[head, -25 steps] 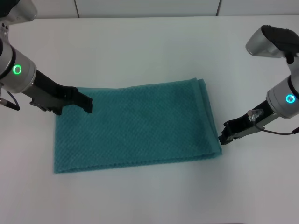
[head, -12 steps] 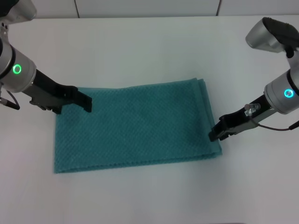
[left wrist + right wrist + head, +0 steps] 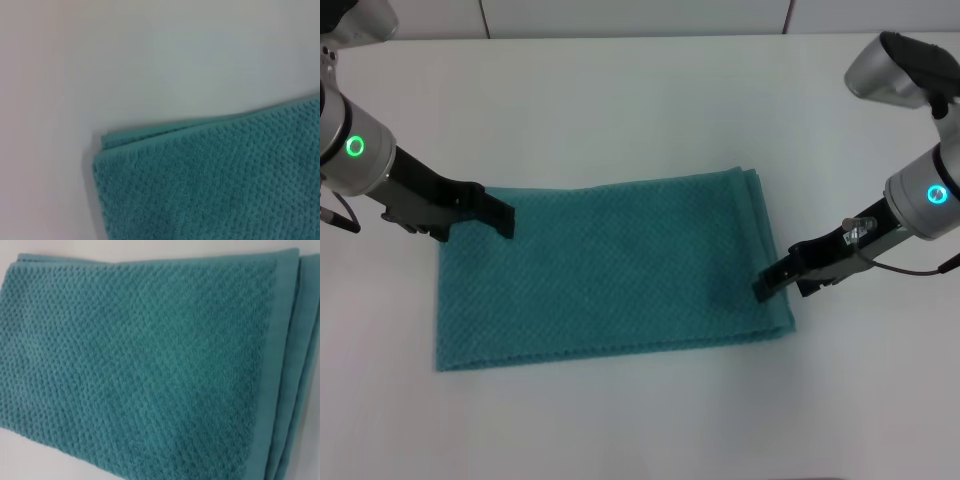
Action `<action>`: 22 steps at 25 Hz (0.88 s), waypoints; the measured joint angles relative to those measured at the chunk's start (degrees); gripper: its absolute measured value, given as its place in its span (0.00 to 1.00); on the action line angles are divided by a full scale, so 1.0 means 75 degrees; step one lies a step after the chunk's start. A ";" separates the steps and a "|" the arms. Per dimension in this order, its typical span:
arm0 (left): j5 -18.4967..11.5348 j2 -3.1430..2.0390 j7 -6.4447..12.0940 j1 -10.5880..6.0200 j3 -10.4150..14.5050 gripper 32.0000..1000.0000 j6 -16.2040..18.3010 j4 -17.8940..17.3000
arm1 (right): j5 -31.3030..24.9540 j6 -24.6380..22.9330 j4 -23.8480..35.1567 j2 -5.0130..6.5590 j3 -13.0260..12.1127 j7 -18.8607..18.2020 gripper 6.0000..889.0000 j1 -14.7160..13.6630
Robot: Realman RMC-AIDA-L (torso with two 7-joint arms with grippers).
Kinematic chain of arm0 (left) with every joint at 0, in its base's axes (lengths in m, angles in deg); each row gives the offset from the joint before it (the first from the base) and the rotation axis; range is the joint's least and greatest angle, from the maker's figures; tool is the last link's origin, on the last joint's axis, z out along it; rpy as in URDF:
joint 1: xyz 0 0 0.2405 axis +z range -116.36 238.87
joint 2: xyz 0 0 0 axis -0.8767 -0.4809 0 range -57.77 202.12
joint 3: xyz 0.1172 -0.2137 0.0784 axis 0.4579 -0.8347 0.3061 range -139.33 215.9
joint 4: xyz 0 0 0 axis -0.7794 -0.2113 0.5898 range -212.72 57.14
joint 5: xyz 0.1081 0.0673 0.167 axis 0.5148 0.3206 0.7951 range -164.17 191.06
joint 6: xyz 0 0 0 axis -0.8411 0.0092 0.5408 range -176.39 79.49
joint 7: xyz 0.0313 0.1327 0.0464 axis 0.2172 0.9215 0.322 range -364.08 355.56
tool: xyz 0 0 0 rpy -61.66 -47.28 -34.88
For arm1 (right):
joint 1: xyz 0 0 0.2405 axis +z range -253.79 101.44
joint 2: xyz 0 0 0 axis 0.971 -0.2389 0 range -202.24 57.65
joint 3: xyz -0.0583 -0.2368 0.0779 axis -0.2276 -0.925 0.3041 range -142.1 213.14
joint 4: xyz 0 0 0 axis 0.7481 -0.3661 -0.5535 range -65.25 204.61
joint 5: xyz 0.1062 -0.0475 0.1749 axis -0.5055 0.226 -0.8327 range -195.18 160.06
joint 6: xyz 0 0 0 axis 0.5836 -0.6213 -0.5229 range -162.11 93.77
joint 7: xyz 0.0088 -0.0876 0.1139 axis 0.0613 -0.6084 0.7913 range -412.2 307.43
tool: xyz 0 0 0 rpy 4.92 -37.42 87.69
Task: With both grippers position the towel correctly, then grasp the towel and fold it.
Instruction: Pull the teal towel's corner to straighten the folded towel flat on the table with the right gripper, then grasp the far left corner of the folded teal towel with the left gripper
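On table (image 3: 620, 110): teal waffle-weave towel (image 3: 610, 275); seemingly layered.

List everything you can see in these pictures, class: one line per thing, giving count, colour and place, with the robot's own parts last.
towel: one, teal-green waffle weave, lying flat in the middle of the table, already folded in layers that show along its right edge.
table: one, white, under everything.
wall panels: pale, along the far edge of the table.
left gripper: one, black, at the towel's far left corner.
right gripper: one, black, over the towel near its near right corner.
arms: two, white-and-grey, the left with a glowing green ring light, the right with a light-blue one, the left arm at the left edge, the right arm at the right edge.
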 joint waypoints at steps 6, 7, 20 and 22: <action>0.0077 -0.0001 0.0028 -0.0023 0.0000 0.79 -0.0013 -0.0003 | 0.0001 -0.0219 0.0821 0.0003 0.0064 0.0159 0.82 -0.0041; 0.0077 -0.0001 0.0034 -0.0025 0.0000 0.79 -0.0016 -0.0002 | 0.0002 -0.0275 0.1010 0.0003 0.0070 0.0205 0.85 -0.0053; 0.0249 0.0000 0.0125 -0.0071 0.0000 0.78 -0.0070 0.0039 | -0.0050 -0.0915 0.2129 0.0535 0.0618 0.0421 0.99 0.0008; 0.0251 0.0000 0.0141 -0.0135 -0.0001 0.78 -0.0111 0.0134 | -0.0054 -0.0982 0.2178 0.0597 0.0779 0.0409 0.99 0.0009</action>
